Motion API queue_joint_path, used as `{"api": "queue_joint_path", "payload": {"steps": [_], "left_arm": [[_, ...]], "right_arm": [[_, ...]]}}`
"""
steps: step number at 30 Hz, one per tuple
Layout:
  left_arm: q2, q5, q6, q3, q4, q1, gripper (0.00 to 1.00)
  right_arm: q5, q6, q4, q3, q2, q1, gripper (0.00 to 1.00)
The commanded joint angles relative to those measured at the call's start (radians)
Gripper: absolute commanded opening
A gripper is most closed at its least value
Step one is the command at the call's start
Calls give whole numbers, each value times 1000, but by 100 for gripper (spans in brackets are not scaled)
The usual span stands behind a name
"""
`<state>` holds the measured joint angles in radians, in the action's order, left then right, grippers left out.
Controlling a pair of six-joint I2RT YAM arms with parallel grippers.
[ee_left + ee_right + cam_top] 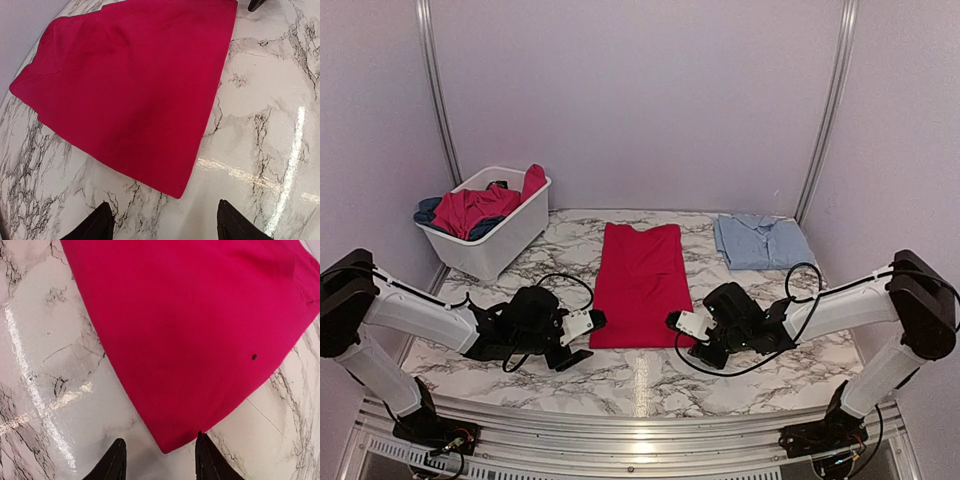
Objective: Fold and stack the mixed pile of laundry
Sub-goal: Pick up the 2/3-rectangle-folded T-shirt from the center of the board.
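A red garment (640,285) lies flat on the marble table, folded into a long strip. My left gripper (592,322) sits at its near left corner and my right gripper (678,322) at its near right corner. In the left wrist view the red garment (135,85) ends just short of the open left gripper (162,220), with only bare marble between the fingers. In the right wrist view the corner of the red garment (190,330) reaches in between the fingertips of the right gripper (161,452), whose jaws stand apart. The rest of the mixed laundry pile (470,210), red and dark blue cloth, fills the basket.
The white plastic basket (505,245) stands at the back left. A folded light blue shirt (760,240) lies at the back right. Metal frame posts and lilac walls close off the back and sides. An aluminium rail runs along the near edge.
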<state>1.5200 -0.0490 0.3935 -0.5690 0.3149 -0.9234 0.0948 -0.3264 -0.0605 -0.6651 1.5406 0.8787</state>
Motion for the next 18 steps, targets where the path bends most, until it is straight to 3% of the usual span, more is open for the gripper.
{"api": "queue_joint_path", "payload": {"steps": [1, 12, 18], "left_arm": [[54, 44, 91, -11, 59, -10, 67], [201, 9, 136, -70, 101, -17, 45], [246, -6, 143, -94, 101, -17, 33]], "right_arm": [[-10, -68, 51, 31, -14, 9, 42], [28, -115, 114, 30, 86, 15, 33], [38, -108, 93, 4, 147, 14, 11]]}}
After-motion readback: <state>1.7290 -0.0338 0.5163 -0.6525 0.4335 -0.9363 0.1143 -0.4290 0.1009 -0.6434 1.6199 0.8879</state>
